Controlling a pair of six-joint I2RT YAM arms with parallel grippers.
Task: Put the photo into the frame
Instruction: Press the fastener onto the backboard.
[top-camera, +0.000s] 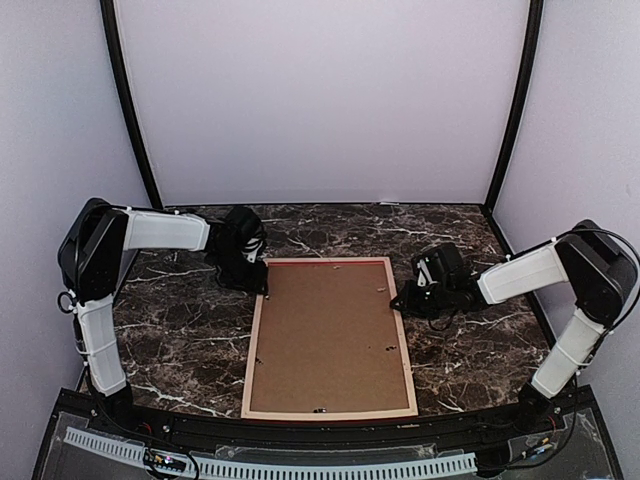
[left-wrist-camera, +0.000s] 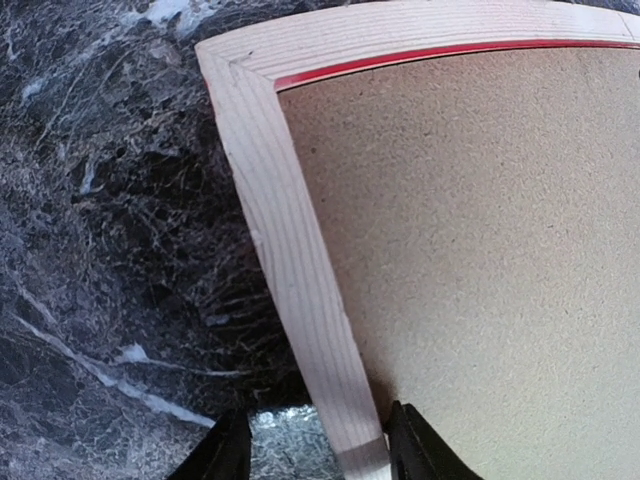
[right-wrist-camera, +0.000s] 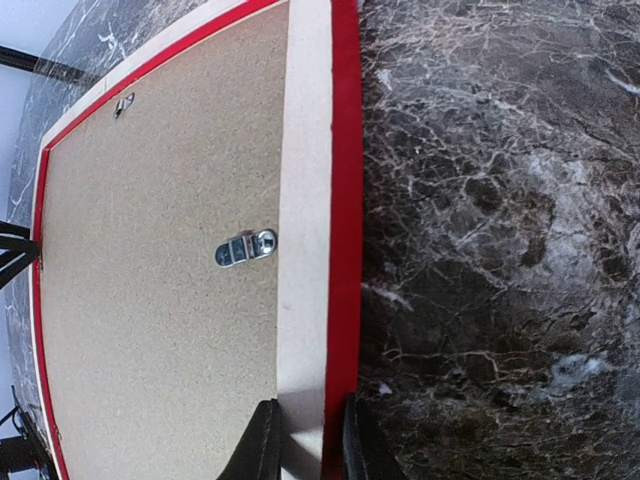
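The top camera looks steeply down from high above the near edge, taking in the whole table (top-camera: 180, 330) with the frame (top-camera: 330, 410) at centre. The left wrist camera hangs close over one frame corner, seen at its upper left. The right wrist camera looks close along a side rail. All three share the backing board (top-camera: 330, 340).

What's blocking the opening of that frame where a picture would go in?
The brown backing board fills the whole back of the frame, with small metal clips at its edges. No photo is in view.
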